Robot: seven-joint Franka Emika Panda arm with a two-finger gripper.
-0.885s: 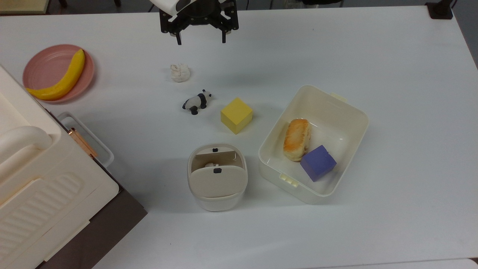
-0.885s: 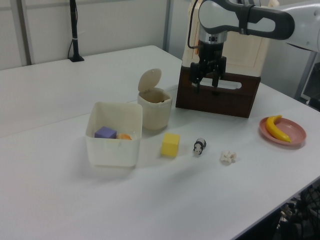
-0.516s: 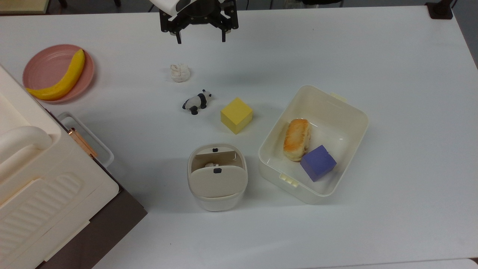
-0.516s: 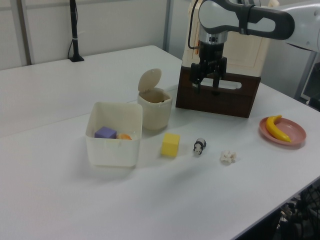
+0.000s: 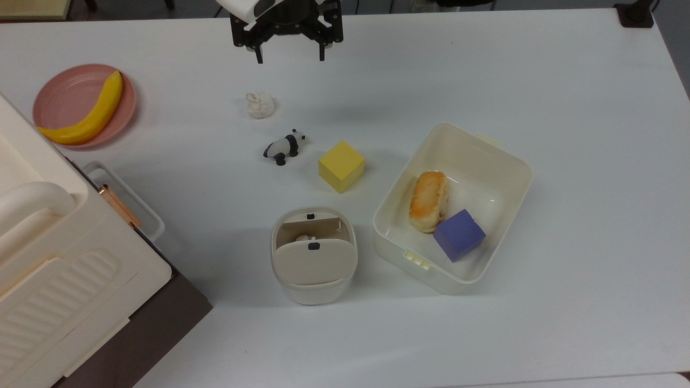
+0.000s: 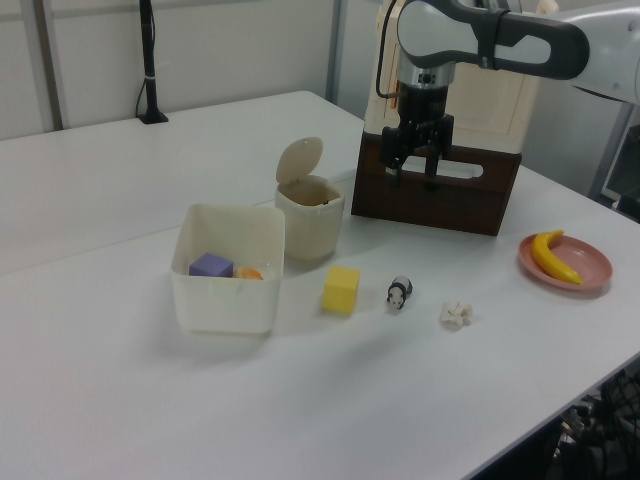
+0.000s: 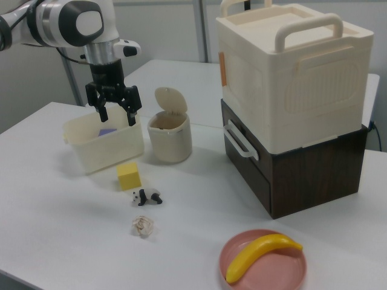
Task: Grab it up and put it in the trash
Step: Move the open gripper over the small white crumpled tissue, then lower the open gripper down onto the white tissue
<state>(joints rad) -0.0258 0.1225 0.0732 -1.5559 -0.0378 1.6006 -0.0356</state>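
Approach step, nothing grasped yet. Gripper [image 5: 288,56] hangs high with fingers spread and empty. Paper wad [image 5: 260,104] lies on the table [image 5: 566,97] below the fingers, apart from them (panda figurine [image 5: 284,147] sits nearby). Next it needs to descend, straddle the wad, then carry it to the trash bin [image 5: 313,257].

A white tabletop [image 5: 566,81] is being occupied by several things. A crumpled paper wad [image 5: 260,104] is being carried near its far edge in the top view, beside a panda figurine [image 5: 284,146] and a yellow cube [image 5: 341,166]. A pink plate [image 5: 64,97], a lidded trash bin [image 5: 313,256], a cream tub [image 5: 485,156] and a dark-based cream cabinet [image 5: 64,291] are also being supported.
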